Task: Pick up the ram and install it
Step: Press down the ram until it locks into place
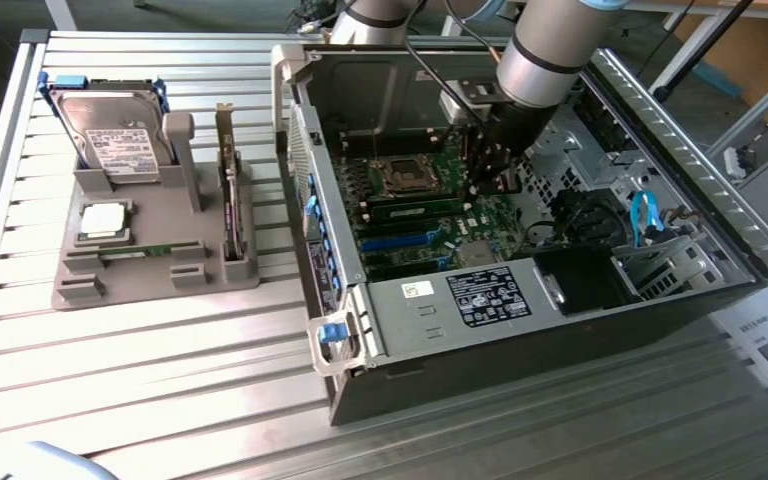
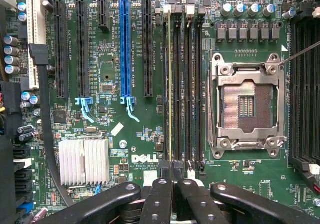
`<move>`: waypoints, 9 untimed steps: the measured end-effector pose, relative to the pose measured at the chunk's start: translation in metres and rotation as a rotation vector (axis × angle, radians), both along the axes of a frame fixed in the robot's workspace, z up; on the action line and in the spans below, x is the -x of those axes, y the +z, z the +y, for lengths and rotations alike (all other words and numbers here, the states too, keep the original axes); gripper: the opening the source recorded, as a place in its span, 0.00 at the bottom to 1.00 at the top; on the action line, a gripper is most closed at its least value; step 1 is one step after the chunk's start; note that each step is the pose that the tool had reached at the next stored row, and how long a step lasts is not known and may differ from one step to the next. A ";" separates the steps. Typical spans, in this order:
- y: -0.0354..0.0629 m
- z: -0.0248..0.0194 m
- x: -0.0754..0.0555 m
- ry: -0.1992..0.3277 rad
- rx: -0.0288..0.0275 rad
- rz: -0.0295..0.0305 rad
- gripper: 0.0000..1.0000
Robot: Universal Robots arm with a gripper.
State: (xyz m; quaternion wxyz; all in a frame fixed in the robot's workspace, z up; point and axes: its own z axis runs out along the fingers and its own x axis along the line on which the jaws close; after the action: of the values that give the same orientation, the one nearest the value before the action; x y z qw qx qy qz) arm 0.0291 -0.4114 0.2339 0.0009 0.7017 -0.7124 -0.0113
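Standing seated, ram (image 2: 170, 83) beneath claw (image 2: 171, 170)

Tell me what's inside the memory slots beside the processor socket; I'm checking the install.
One slot holds the ram, seen edge-on, with the shut gripper at its end. Neighbouring slots look empty. Whether it is fully seated can't be seen.

Arm (image 1: 544, 60) reaches down into open computer case (image 1: 518, 330), its tool (image 1: 498, 170) low over the motherboard (image 1: 424, 215) beside the CPU socket (image 1: 398, 178). On the exterior view's left, a grey holder (image 1: 144, 270) on the slatted surface (image 1: 157, 400) carries a hard drive (image 1: 115, 140), a processor chip (image 1: 101, 222) and an upright card (image 1: 233, 190).
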 end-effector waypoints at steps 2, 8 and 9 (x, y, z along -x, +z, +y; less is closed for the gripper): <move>-0.0005 0.0000 0.000 0.000 -0.0001 -0.0001 0.10; -0.0011 0.0000 0.000 0.000 0.0000 0.0000 0.10; -0.0011 0.0000 0.000 0.000 0.0001 0.0000 0.10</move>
State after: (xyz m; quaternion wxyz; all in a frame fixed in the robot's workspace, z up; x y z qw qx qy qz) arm 0.0291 -0.4114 0.2328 0.0009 0.7017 -0.7124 -0.0113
